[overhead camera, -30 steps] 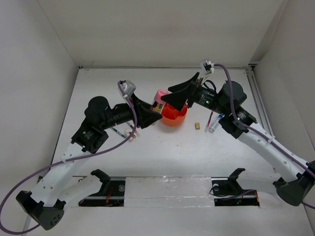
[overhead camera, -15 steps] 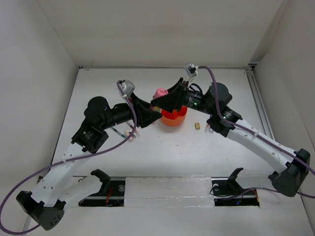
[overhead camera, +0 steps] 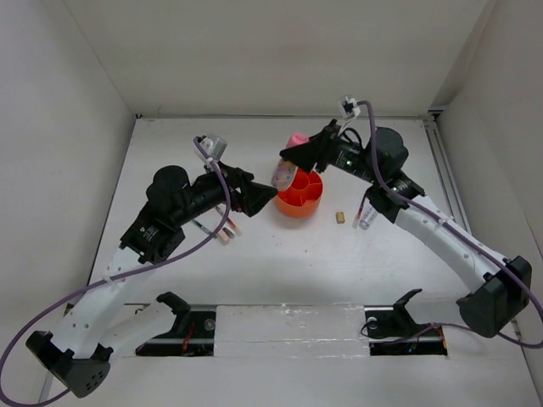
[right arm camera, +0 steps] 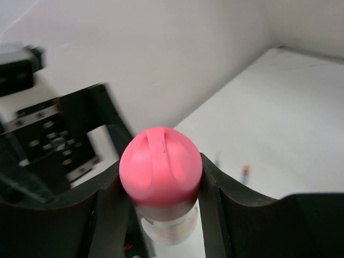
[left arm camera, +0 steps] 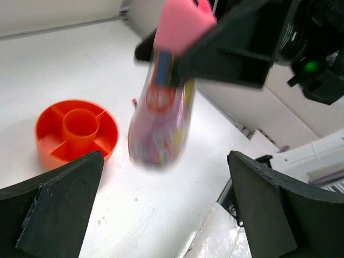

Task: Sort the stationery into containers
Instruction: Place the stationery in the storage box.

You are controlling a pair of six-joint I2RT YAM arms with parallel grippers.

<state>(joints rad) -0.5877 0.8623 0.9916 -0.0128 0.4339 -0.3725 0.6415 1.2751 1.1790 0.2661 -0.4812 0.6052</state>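
A pink-capped bottle [overhead camera: 285,170] with a patterned label hangs tilted over the far-left rim of the round orange organiser [overhead camera: 302,200]. My right gripper [overhead camera: 294,153] is shut on its pink cap [right arm camera: 160,167], a finger [right arm camera: 212,199] on each side. The bottle [left arm camera: 161,115] also fills the middle of the left wrist view, above and right of the organiser [left arm camera: 51,142]. My left gripper [overhead camera: 268,197] stands open just left of the organiser, nothing between its fingers [left arm camera: 56,207]. Thin pens [overhead camera: 206,227] and a pinkish eraser piece [overhead camera: 226,238] lie under the left arm.
A tiny tan block [overhead camera: 339,218] lies right of the organiser. Beside it, a clear bottle [overhead camera: 367,220] lies under the right forearm. White walls close the table on three sides, and a metal rail [overhead camera: 288,326] runs along the right edge.
The left gripper has opened and let go of the bottle. The right gripper has shut on its pink cap and carried it to the right, over the organiser's rim.
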